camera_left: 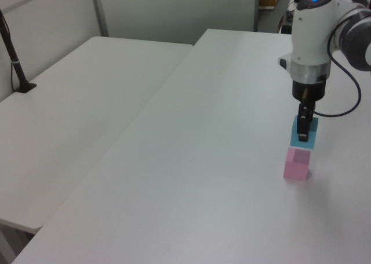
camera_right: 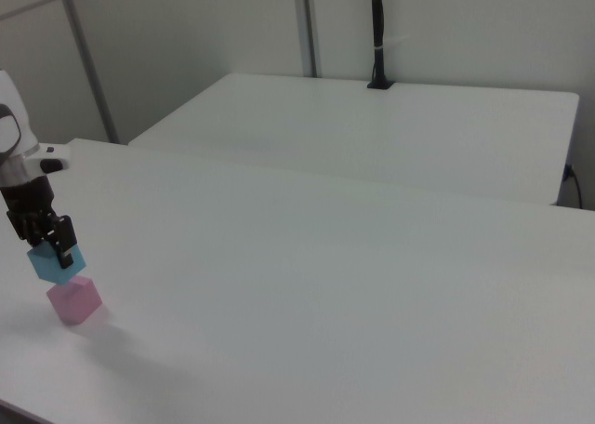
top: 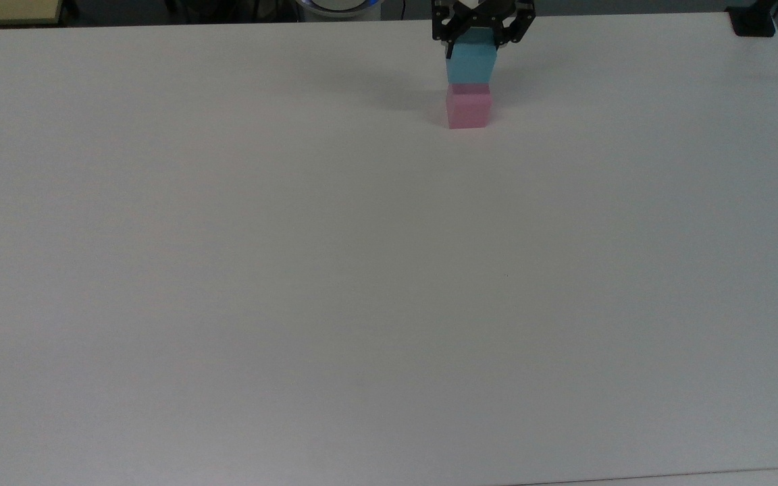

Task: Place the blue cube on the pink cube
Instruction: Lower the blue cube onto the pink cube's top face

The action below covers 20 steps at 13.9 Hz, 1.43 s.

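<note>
Two cubes: the blue cube (top: 471, 63) is being held above the pink cube (top: 469, 108), with a thin gap showing between them in the left view; it is not resting its weight there yet.
Pink cube: it is standing on the white table (top: 362, 270), near the far edge in the top view and near the left view's right side.
Gripper: the gripper (top: 473, 40) is coming straight down from above, its black fingers (camera_left: 302, 127) pressing against opposite sides of the blue cube, so it is gripping that cube.
Arm: the white robot arm (camera_left: 316, 38) is rising above the cubes, with a black cable (camera_left: 342, 96) looping beside it.
Surroundings: nothing is lying near or crowding the cubes; a soft shadow is falling on the table beside them.
Surface: the table is plain, matte and white.
Room: a second white table (camera_right: 390, 126) is standing alongside, carrying a black post (camera_right: 377, 29) clamped at its far edge; pale partition walls (camera_right: 186, 33) are standing behind.
</note>
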Tool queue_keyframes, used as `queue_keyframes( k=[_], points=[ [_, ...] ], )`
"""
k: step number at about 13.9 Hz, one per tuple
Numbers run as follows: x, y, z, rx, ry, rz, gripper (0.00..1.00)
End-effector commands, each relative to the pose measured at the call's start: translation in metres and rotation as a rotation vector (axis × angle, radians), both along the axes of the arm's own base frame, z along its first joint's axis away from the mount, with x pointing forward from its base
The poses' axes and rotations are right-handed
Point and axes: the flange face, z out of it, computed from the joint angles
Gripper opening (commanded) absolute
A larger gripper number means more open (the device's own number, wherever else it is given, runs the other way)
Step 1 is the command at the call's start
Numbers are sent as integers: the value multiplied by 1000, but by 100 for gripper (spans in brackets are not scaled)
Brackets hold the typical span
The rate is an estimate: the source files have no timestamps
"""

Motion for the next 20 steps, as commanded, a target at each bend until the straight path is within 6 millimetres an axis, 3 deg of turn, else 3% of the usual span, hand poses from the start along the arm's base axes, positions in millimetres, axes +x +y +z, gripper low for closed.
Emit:
queue_keyframes(
  k=[1, 5, 9, 17, 18, 20],
  points=[
    [-14, 5, -2, 36, -47, -62, 29],
    [-15, 12, -4, 52, -77, -96, 29],
    [-14, 9, -16, 45, -74, 22, 30],
    [-6, 8, -35, 43, -52, 12, 33],
    [-6, 8, -35, 44, -55, 12, 39],
    [-5, 8, -33, 47, -59, 11, 74]
  ],
)
